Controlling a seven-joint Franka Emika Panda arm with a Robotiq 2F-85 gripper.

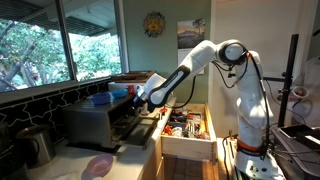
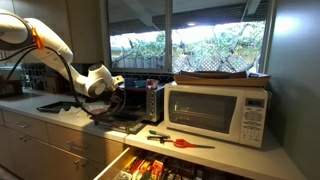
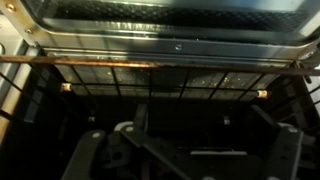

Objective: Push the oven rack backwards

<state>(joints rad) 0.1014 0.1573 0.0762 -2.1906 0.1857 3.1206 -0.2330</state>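
Observation:
The dark-grey toaster oven (image 1: 92,122) stands on the counter with its door (image 1: 135,128) dropped open; it also shows in an exterior view (image 2: 135,100). My gripper (image 1: 137,97) is at the oven's mouth in both exterior views (image 2: 108,90). In the wrist view the oven rack (image 3: 150,80), a thin wire grid with a coppery front bar, spans the cavity just ahead of the gripper (image 3: 190,150). The dark fingers stand wide apart, open, with nothing between them. I cannot tell whether they touch the rack.
A white microwave (image 2: 215,112) stands next to the oven with a flat box on top. An open drawer (image 1: 187,128) full of utensils juts out below the counter. Red-handled scissors (image 2: 180,143) lie on the counter. A metal pot (image 1: 38,146) and a pink bowl (image 1: 100,165) are nearby.

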